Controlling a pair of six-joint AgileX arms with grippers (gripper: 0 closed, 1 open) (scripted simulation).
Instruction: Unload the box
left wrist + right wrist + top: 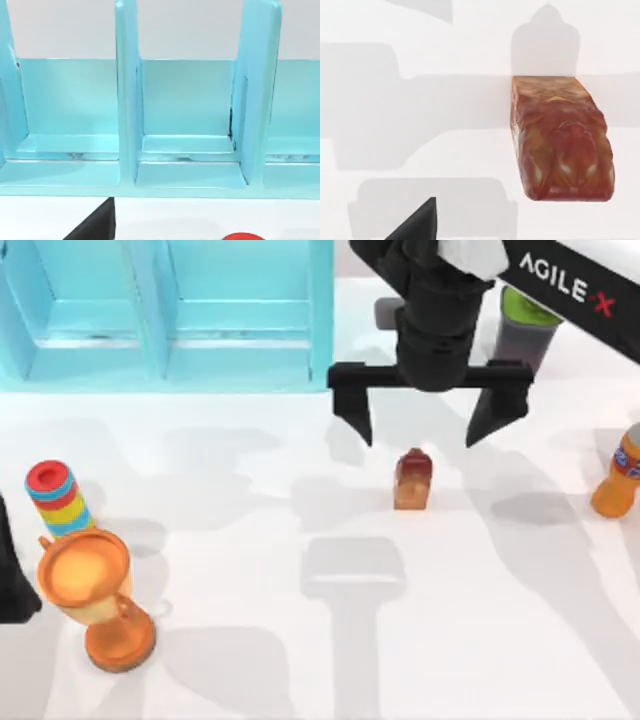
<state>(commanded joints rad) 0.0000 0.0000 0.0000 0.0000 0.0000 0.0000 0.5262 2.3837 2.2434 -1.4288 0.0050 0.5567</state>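
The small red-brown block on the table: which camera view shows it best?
The right wrist view: the red-brown block appears large there, its mottled surface plain. The top view shows it small, below the open right gripper.

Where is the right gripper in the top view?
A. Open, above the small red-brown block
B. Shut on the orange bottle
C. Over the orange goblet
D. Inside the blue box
A: the right gripper hangs open with its fingers spread, just above the block on the table.

box (pixel 170 310): 1 @ 11 o'clock | red-brown block (pixel 412 480): 1 @ centre | bottle: 1 @ 3 (pixel 618 475) | green-topped pot: 1 (pixel 525 330) @ 1 | cup stack (pixel 58 498): 1 @ 9 | goblet (pixel 95 595): 1 @ 8
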